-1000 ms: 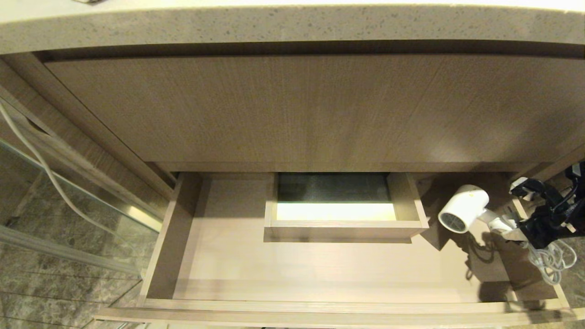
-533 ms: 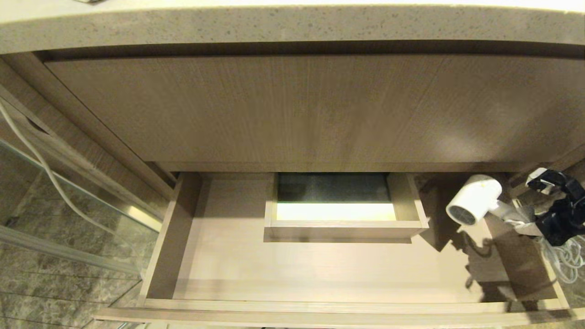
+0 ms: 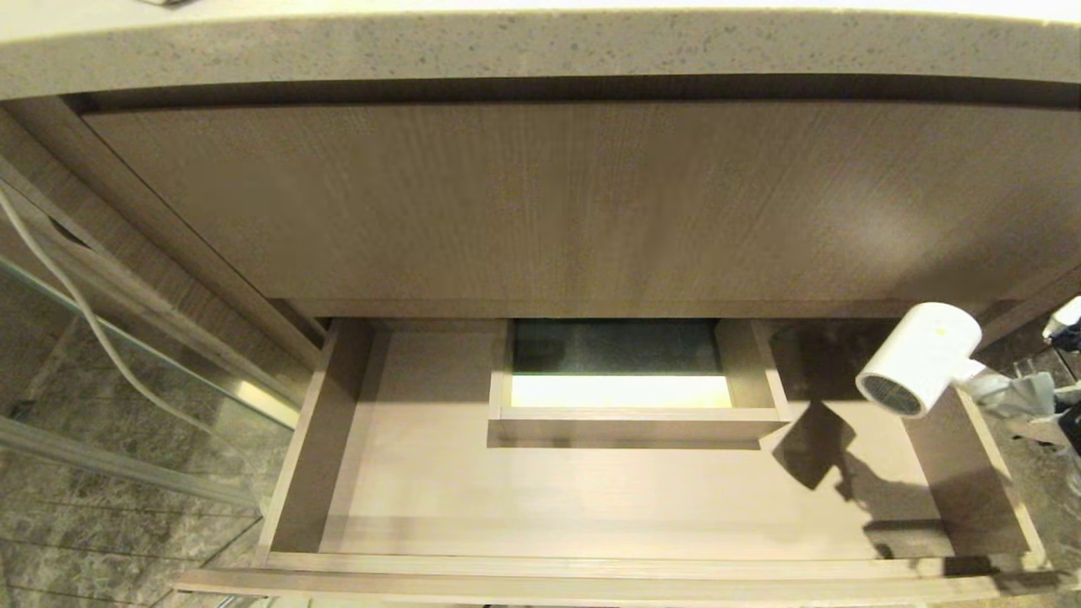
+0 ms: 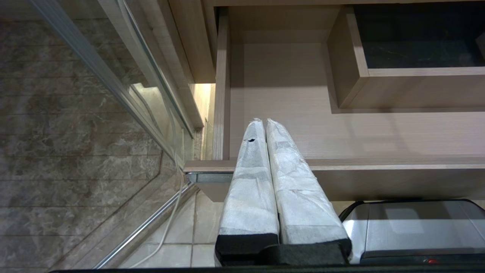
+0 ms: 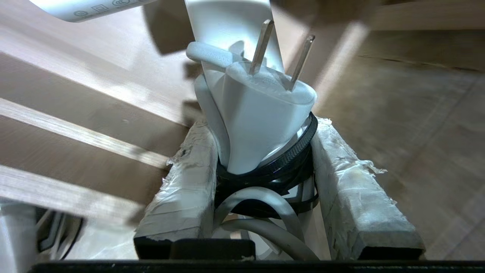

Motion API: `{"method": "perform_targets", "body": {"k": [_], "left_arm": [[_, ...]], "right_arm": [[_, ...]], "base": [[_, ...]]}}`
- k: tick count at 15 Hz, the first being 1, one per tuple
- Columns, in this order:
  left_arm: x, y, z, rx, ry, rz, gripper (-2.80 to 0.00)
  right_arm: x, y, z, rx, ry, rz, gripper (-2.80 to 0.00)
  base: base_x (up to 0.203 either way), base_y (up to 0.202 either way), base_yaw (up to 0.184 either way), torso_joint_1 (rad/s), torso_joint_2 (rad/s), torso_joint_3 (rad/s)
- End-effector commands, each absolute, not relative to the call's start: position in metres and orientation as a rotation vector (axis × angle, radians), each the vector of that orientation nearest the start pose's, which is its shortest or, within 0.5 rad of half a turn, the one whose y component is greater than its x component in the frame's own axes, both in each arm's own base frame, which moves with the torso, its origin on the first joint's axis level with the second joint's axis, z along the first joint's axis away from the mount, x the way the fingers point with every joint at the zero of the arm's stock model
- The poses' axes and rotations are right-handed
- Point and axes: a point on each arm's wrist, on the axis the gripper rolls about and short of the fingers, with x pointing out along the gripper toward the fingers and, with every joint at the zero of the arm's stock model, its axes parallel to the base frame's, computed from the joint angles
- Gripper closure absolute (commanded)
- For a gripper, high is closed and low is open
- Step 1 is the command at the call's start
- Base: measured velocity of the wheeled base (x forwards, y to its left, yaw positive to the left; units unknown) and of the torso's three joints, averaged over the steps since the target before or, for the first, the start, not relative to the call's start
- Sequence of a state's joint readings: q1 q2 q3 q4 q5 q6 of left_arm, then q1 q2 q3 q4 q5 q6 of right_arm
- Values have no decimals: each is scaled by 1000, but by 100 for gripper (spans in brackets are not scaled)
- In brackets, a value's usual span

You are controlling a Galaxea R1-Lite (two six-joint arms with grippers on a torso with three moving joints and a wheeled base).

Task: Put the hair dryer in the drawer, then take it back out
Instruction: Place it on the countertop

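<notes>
At the near edge the left claw (image 4: 261,125) is parked over the front left corner of the drawer (image 3: 591,566), its fingers pressed together on nothing. At about three o'clock the dryer (image 3: 916,359) is held clear above the drawer's right side by the right claw (image 5: 261,151), which is clamped on the handle with the cord and plug (image 5: 261,110) bundled in, probably so nothing trails. The barrel lies roughly level, its long axis slanted, its grille aimed toward eight o'clock. Beyond lies the boxed cut-out (image 3: 633,414).
</notes>
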State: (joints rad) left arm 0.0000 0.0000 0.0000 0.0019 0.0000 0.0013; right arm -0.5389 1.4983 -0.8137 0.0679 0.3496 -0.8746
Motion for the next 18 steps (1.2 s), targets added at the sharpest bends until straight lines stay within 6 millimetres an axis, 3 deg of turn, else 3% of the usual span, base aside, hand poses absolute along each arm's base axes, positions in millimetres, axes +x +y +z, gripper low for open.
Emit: {"method": "perform_targets", "body": {"k": [1, 7, 13, 18], "left_arm": [[-23, 0, 75, 0, 2, 0, 0], [-23, 0, 75, 2, 2, 0, 0], [-23, 0, 75, 2, 2, 0, 0], [-23, 0, 75, 1, 2, 0, 0]], "right_arm": [[179, -106, 203, -565, 615, 50, 0], [120, -76, 239, -631, 500, -58, 0], [71, -42, 250, -651, 470, -85, 0], [39, -19, 248, -655, 456, -98, 0]], "base": [[0, 0, 0, 0, 0, 0], [0, 0, 0, 0, 0, 0], [0, 0, 0, 21, -25, -4], [0, 0, 0, 239, -419, -168]]}}
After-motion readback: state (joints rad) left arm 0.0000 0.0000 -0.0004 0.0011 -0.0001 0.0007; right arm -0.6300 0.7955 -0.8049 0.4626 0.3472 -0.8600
